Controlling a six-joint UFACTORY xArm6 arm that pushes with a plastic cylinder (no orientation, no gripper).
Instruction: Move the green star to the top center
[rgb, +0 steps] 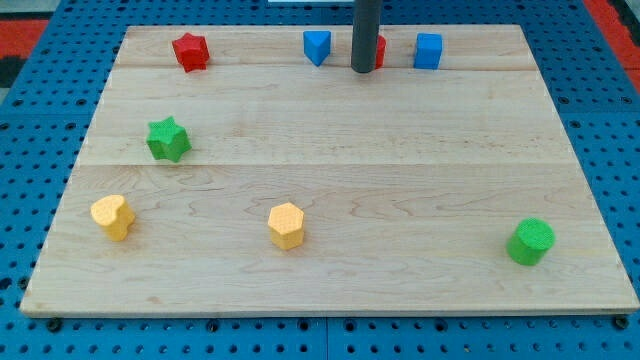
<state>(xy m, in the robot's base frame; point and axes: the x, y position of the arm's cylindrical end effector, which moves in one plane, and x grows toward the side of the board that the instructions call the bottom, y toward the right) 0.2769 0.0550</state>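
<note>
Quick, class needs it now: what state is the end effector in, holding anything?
My tip: a plain rod, nothing to open or close, holding nothing; it sits at the view's top center in front of a red block, far from the green star.

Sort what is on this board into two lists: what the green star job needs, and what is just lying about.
For the job:
- green star, at the view's left
- my tip, at the top centre, far from the star

Just lying about:
- red star
- blue block, left of the tip
- red block, partly hidden behind the rod
- blue cube
- yellow heart-like block
- yellow hexagon
- green cylinder
</note>
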